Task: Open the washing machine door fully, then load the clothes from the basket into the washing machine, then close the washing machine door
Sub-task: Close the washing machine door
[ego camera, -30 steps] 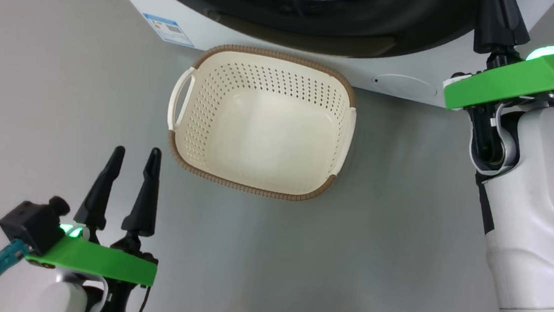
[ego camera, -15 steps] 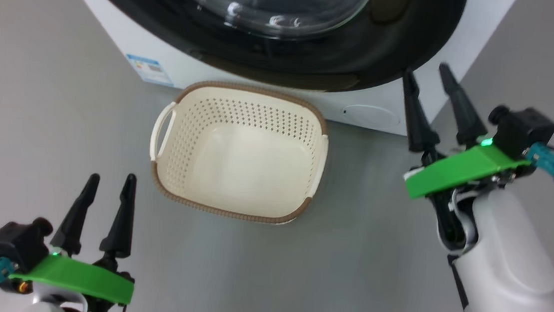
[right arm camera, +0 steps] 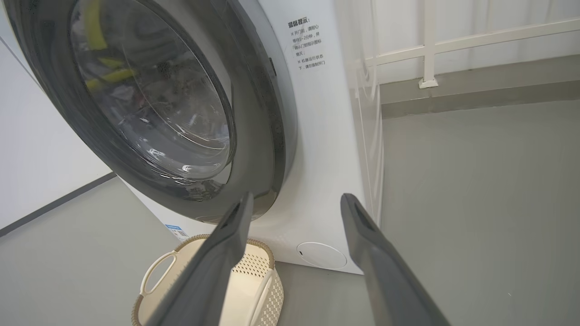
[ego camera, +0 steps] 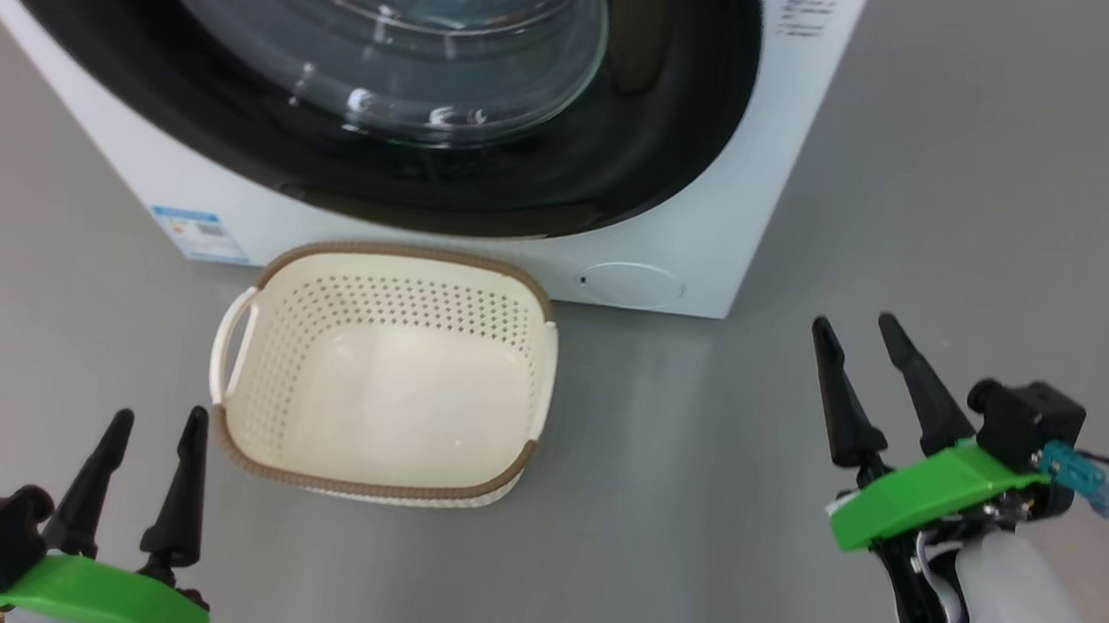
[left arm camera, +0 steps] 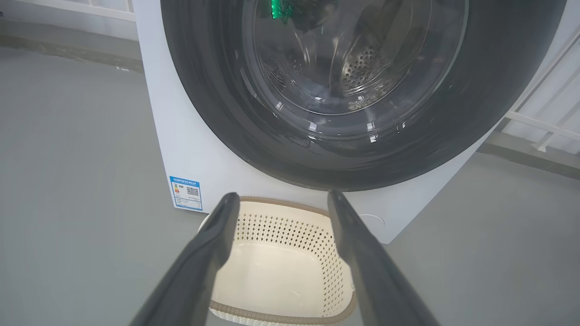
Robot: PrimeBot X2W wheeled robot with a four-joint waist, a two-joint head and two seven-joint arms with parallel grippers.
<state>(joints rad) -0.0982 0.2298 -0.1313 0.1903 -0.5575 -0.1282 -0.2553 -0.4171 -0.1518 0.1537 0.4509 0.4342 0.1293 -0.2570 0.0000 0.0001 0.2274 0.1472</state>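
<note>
The white washing machine [ego camera: 724,206] stands ahead with its round glossy black door [ego camera: 649,149] lying flat against the front; through the glass window [ego camera: 389,26] I see reflections and dim shapes. The clothes are partly visible to me. On the floor just before the machine, the cream basket [ego camera: 398,260] with a brown rim is empty. At the lower left, near the basket's corner, my left gripper [ego camera: 159,414] is open and holds nothing. To the right of the machine, my right gripper [ego camera: 853,321] is open over bare floor. The left wrist view looks past the left gripper [left arm camera: 283,194] at the door [left arm camera: 217,113].
A blue energy sticker [ego camera: 195,232] and a round filter cap [ego camera: 629,283] mark the washer's lower front. A white railing [right arm camera: 428,45] and a low kerb run behind the machine on its right. Grey floor [ego camera: 977,188] spreads to the right of the washer.
The head camera has tilted up and shifted. My right gripper has come away from the door's right edge, dropped lower and opened. The left gripper keeps its open pose.
</note>
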